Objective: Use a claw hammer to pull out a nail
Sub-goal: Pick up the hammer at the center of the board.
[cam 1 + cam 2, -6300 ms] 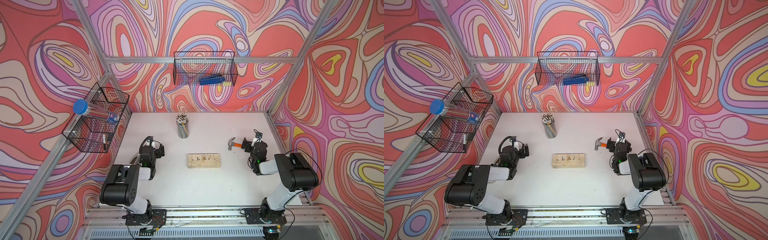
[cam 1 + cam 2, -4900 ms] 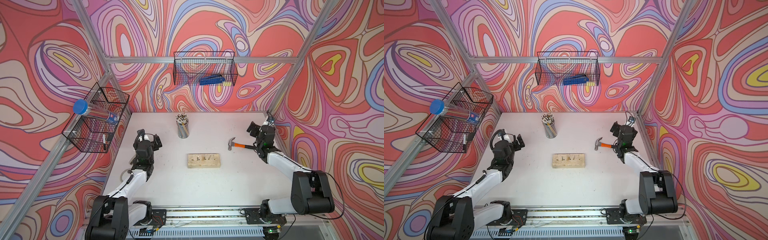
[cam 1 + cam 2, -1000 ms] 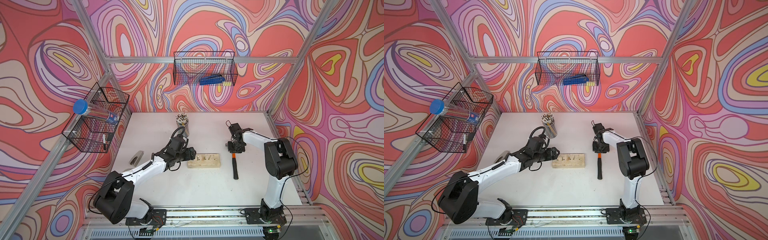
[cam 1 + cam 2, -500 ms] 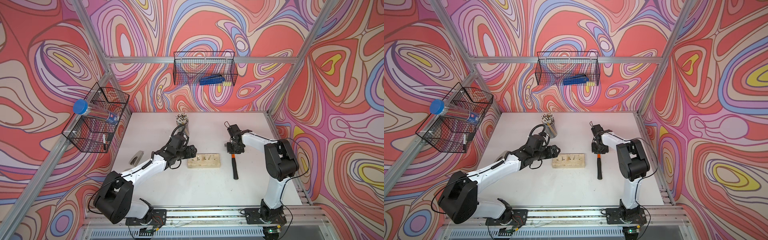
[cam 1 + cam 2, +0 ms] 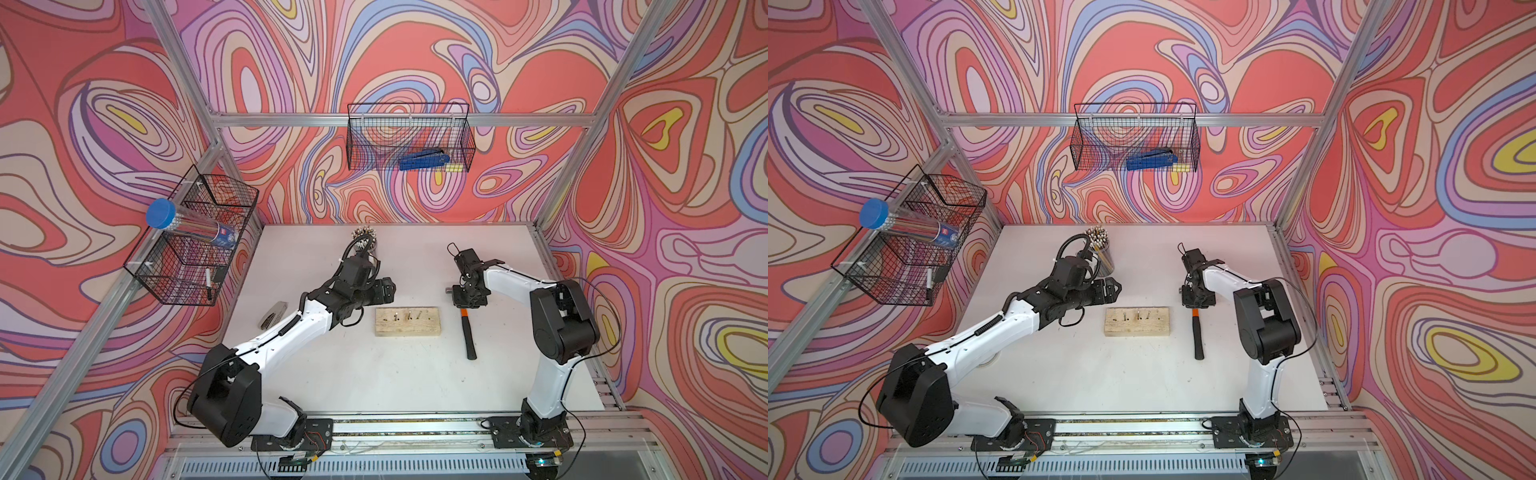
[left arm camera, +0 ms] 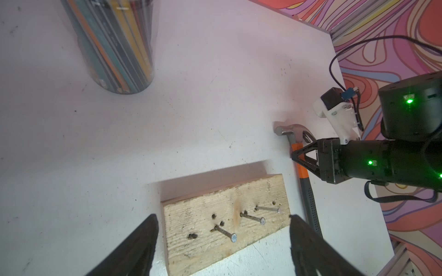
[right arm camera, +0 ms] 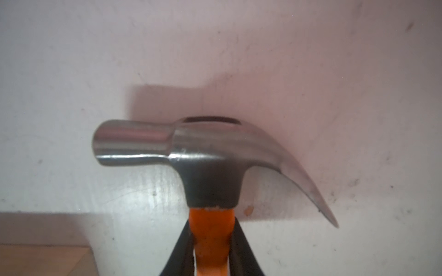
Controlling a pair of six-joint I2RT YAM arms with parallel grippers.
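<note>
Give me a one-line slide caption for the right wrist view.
Right gripper shut on the orange neck of the claw hammer, its steel head lying on the white table beside the wooden block.

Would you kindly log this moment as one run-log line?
right gripper: shut on claw hammer, orange neck | left gripper: open near wooden block | nails: three in block

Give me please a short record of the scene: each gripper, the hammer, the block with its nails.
left gripper: open, near the left end of the wood block, not touching
right gripper: shut on the claw hammer, at the orange neck just below the head
claw hammer: lying on the table, right of the block
nails: three stick out of the block, empty holes beside them
</note>
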